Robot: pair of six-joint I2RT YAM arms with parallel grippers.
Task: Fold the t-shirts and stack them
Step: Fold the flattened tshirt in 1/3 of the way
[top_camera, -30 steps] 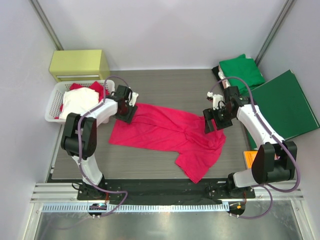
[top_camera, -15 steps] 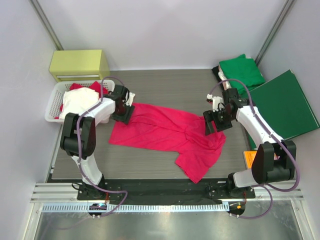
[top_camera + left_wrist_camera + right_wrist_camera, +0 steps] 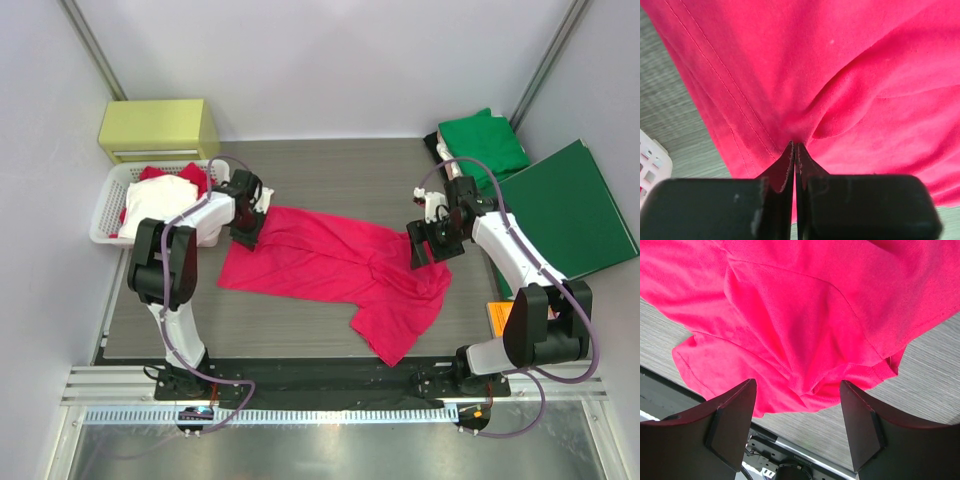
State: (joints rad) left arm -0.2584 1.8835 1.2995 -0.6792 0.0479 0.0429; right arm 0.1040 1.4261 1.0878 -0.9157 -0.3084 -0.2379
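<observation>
A bright pinkish-red t-shirt (image 3: 330, 265) lies spread and crumpled across the middle of the table. My left gripper (image 3: 247, 226) is at its far-left corner and shut on a puckered pinch of the red cloth (image 3: 795, 148). My right gripper (image 3: 422, 250) hovers over the shirt's right edge, open, with red cloth (image 3: 805, 330) below and nothing between its fingers (image 3: 735, 415). A folded green t-shirt (image 3: 485, 145) rests at the back right. A pale t-shirt (image 3: 155, 205) lies in the basket on the left.
A white basket (image 3: 103, 222) at the left also holds more red cloth (image 3: 190, 178). A yellow-green box (image 3: 158, 128) stands behind it. A flat dark-green folder (image 3: 570, 210) lies at the right, with an orange item (image 3: 498, 315) near the right arm's base.
My left gripper has closed on the red shirt's corner, and its elbow has swung slightly. The right gripper has barely moved and stays open.
</observation>
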